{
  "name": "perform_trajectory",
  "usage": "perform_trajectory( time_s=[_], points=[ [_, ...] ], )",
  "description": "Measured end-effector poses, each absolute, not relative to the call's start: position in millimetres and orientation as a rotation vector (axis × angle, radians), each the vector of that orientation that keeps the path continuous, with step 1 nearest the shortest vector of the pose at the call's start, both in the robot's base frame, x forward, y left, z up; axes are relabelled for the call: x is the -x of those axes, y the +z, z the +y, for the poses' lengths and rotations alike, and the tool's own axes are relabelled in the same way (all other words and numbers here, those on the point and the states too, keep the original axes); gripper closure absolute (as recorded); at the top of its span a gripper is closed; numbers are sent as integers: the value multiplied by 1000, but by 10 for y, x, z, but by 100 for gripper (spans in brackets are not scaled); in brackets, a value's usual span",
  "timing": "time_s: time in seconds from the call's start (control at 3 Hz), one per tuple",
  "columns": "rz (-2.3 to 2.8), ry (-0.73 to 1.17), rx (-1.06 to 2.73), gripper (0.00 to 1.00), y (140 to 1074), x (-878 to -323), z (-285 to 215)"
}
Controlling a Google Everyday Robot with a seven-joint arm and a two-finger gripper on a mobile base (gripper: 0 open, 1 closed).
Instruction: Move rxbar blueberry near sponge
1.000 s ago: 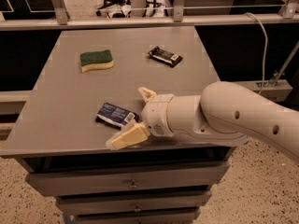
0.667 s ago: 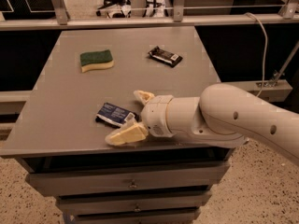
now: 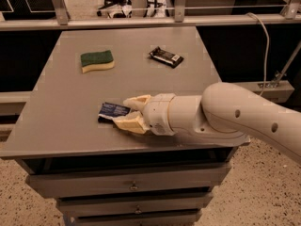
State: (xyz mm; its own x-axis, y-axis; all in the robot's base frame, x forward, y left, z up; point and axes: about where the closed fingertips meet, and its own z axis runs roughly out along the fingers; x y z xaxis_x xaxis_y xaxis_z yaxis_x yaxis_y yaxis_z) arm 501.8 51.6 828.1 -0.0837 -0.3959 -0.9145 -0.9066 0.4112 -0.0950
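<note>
Tool (image 3: 123,112) lies low over the tabletop (image 3: 61,102), fingers apart and straddling one end of the rxbar blueberry (image 3: 111,110), apparently lined up to clamp it. The sponge (image 3: 97,60) sits well beyond the tool's tips, so a carry lies ahead.

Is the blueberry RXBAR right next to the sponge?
No, the rxbar blueberry lies near the front of the table at the gripper, well apart from the sponge farther back.
</note>
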Motion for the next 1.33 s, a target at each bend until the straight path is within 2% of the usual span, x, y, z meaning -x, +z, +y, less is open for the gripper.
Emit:
perform_trajectory(
  time_s=[0.33,0.67,1.33],
  points=[
    [1646,655,1167,94,8336,-5071,553],
    [1628,660,1140,100,8404,-5172,592],
    [1551,517,1046,100,8618,-5892,737]
  ],
)
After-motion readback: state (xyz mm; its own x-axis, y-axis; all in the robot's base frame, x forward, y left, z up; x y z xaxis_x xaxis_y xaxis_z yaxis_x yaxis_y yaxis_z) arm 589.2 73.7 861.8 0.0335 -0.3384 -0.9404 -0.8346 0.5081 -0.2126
